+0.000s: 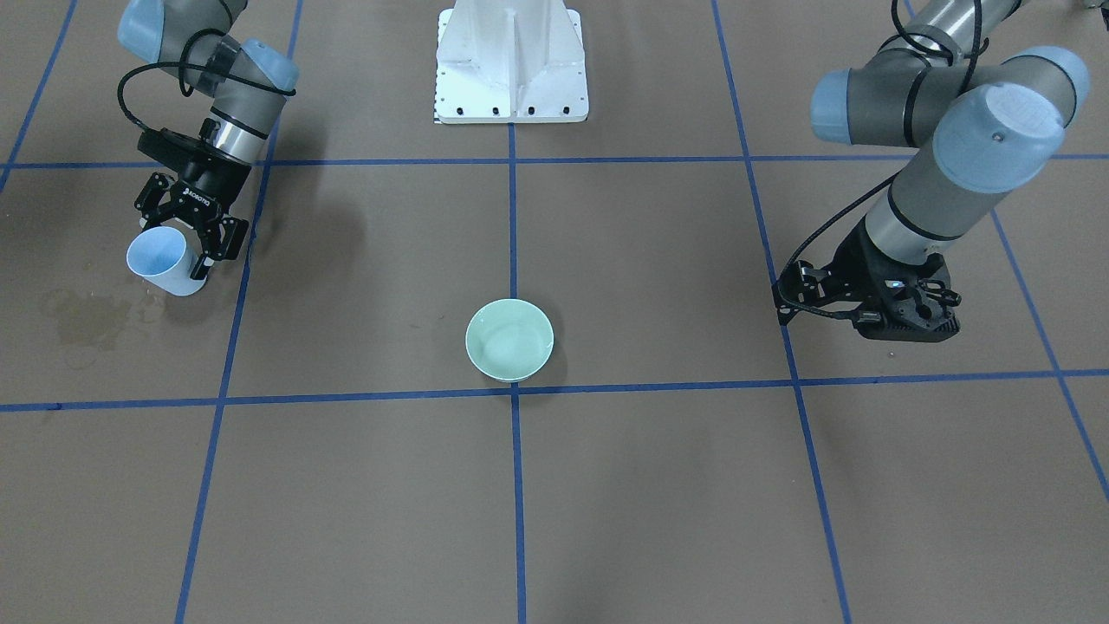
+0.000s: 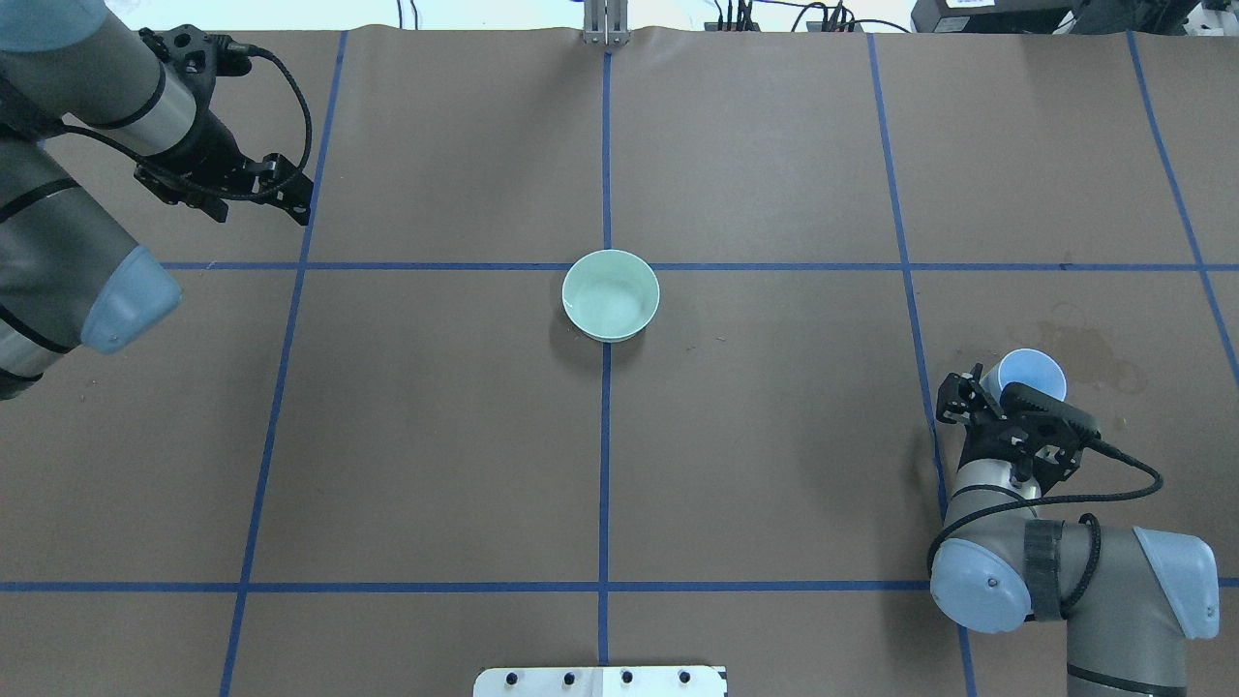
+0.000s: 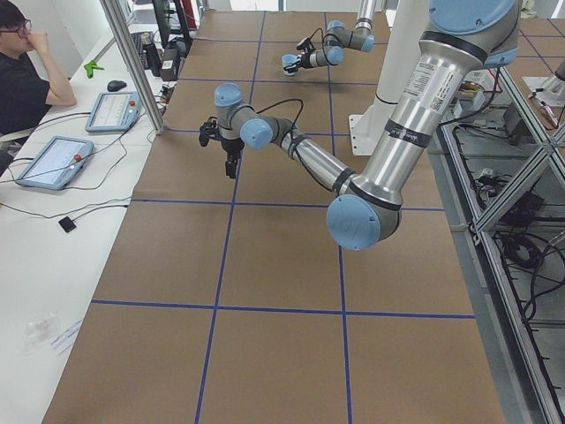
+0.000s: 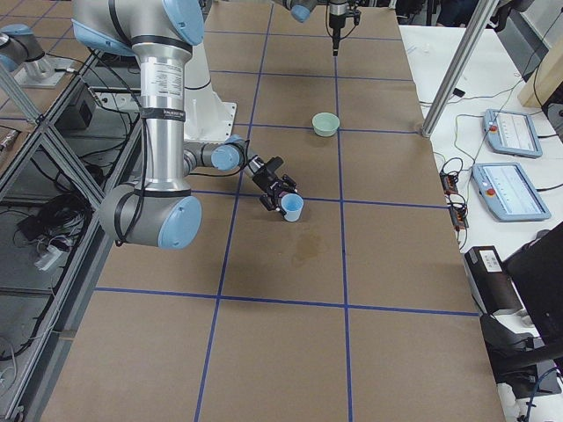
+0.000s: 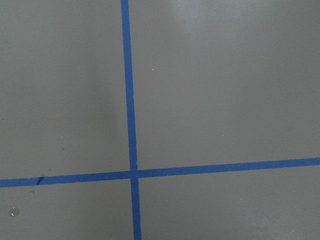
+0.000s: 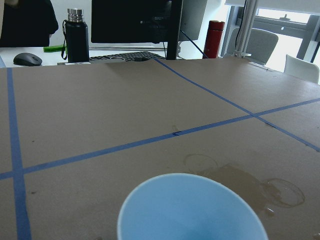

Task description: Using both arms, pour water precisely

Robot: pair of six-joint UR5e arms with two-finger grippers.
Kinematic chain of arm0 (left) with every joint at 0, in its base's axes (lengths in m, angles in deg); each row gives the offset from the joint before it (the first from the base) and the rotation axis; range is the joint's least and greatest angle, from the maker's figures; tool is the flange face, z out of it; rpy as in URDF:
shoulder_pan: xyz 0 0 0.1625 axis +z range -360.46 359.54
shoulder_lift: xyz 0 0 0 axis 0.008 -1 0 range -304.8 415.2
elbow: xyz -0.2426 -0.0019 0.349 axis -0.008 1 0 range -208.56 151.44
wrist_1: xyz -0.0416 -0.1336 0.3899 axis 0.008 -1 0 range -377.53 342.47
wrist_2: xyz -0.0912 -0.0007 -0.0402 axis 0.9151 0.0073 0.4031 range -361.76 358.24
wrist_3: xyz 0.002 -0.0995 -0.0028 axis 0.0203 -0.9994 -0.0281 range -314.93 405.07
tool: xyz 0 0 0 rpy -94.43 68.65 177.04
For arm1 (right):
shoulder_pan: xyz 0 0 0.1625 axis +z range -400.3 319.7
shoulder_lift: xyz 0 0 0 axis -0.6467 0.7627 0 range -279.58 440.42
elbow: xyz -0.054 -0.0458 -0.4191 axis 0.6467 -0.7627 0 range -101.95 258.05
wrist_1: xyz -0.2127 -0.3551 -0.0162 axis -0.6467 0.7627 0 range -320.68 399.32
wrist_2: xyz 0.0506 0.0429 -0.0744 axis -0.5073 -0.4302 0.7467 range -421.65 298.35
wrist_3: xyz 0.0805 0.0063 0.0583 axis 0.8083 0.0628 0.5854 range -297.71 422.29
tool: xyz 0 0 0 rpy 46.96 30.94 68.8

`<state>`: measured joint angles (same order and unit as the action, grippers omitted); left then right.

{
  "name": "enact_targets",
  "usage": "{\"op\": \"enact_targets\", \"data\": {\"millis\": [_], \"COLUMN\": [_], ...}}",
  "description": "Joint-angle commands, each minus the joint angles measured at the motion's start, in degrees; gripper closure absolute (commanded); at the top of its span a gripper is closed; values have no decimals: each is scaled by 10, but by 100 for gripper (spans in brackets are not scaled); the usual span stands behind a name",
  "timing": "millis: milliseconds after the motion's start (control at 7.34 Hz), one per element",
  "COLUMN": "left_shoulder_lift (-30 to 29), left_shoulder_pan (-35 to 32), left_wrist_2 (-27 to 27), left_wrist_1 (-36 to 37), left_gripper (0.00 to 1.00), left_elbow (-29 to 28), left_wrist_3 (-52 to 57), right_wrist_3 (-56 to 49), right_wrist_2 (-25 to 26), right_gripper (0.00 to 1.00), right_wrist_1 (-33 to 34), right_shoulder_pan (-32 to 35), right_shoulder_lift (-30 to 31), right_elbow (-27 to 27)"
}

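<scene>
Overhead exterior: brown, blue-taped table (image 2: pixel 436 436) stained by what seems water (image 2: pixel 1094 348)

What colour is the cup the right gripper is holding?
Light blue. The cup shows best in the right wrist-mounted view, at its lower edge.

Two arms: left arm (image 2: pixel 58 242), right arm (image 2: pixel 1094 571). One blue cup (image 2: pixel 1032 373), one green bowl (image 2: pixel 611 295), one white pedestal (image 1: pixel 511 61).

The blue cup (image 6: pixel 192 210) is running off the right wrist view's bottom edge, any water inside showing too faintly to tell. The left gripper (image 2: pixel 288 194) is holding its jaws wide open.
</scene>
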<state>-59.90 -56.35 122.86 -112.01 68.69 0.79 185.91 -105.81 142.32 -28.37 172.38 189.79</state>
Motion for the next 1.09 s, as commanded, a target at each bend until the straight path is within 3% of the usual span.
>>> {"op": "enact_targets", "data": {"millis": [0,545,817,953], "left_shoulder_lift": [0,0,0,0], "left_shoulder_pan": [0,0,-1,0], "left_wrist_2": [0,1,2,2], "left_wrist_1": [0,1,1,1], "left_gripper": [0,0,0,0], "left_elbow": [1,5,8,7], "left_wrist_3": [-2,-4,-4,-5], "right_wrist_3": [2,8,-12,-62], "right_wrist_2": [-4,-14,-58,-70], "right_gripper": [1,1,1,1], "right_wrist_1": [53,79,245,278], "right_shoulder_pan": [-12,-34,-40,-24], "right_shoulder_lift": [1,1,-25,-64], "right_elbow": [36,74,203,222]}}
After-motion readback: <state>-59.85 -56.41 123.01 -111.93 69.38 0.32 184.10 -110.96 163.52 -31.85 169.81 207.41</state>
